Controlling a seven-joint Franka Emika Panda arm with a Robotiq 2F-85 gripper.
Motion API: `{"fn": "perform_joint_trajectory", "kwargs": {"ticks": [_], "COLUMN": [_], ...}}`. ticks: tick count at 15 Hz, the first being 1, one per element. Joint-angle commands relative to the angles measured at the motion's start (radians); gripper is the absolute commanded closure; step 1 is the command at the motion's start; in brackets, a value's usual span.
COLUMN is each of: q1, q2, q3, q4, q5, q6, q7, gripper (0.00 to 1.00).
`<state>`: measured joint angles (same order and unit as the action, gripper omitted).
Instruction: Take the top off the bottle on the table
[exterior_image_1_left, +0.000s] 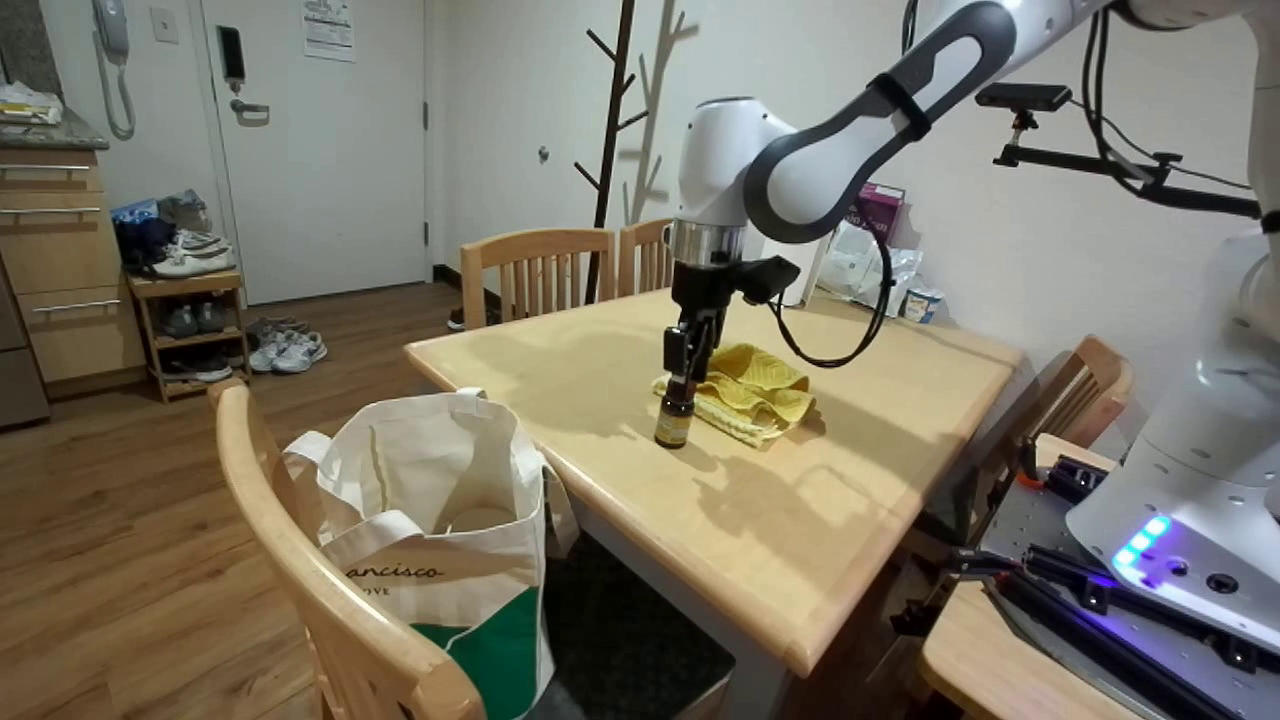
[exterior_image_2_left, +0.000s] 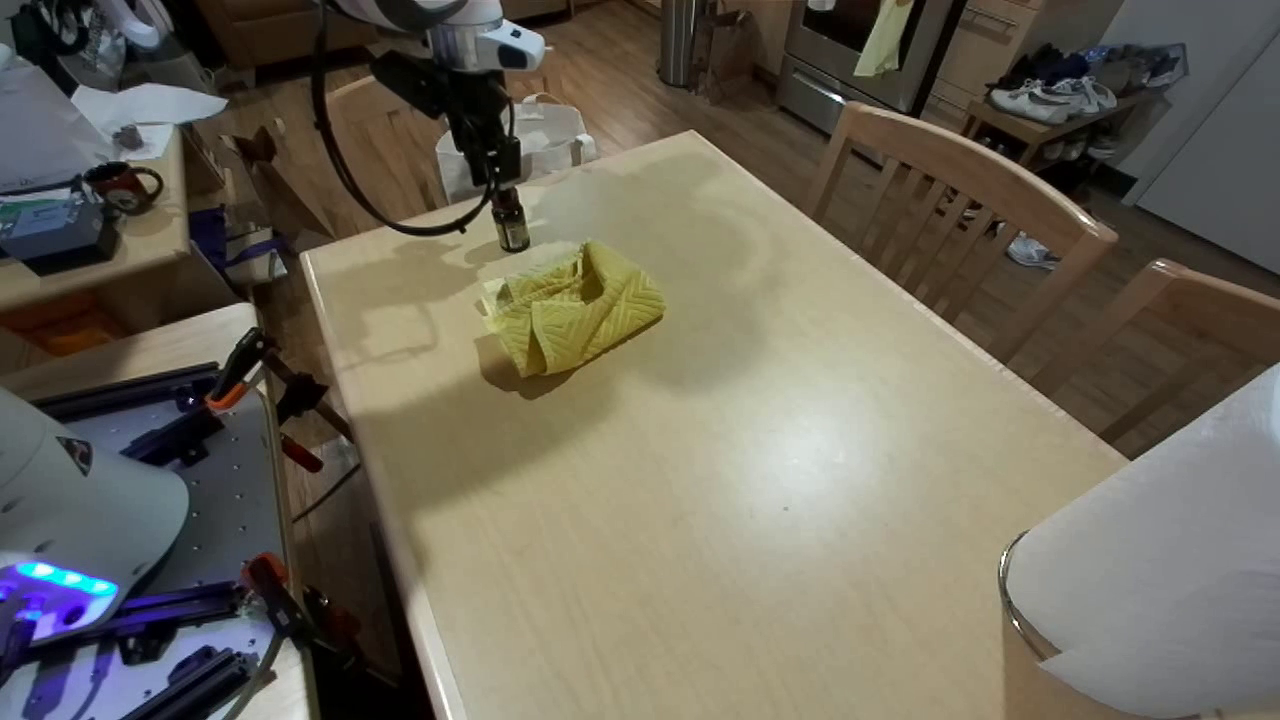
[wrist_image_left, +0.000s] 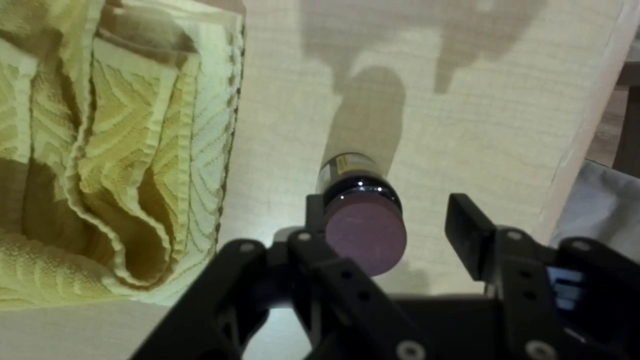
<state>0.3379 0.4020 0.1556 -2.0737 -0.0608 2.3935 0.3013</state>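
Gripper — two fingers parted, one cap between; one bottle, one yellow cloth on the table.

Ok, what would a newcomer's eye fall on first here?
Probably the yellow cloth, bright and crumpled on the pale table. Then the small dark bottle beside the cloth, its cap between the fingers of the open gripper in the wrist view. After that, perhaps the pale tote bag beside the table.

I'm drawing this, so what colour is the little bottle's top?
The top looks dusty purplish-red, seen best in the wrist view.
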Motion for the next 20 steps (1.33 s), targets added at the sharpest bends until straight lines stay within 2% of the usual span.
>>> {"fn": "perform_joint_trajectory", "kwargs": {"ticks": [1,5,7,13,14,16,20], "q1": [0.006,0.010,0.011,0.009,0.005,0.002,0.004], "q2": [0.007,0.007,0.007,0.004,0.003,-0.008,-0.089], "q3": [0.001,0.000,0.000,-0.002,0.000,0.006,0.009], "q4": [0.009,0.010,0.011,0.005,0.002,-0.005,-0.021], "q5": [-0.010,-0.011,-0.012,-0.008,0.001,0.006,0.000], "q6": [-0.011,-0.013,-0.013,-0.014,-0.011,-0.014,-0.114], "q7": [0.003,0.005,0.006,0.009,0.008,-0.004,0.002], "gripper": [0.67,0.92,0.99,1.00,0.75,0.68,0.42]}}
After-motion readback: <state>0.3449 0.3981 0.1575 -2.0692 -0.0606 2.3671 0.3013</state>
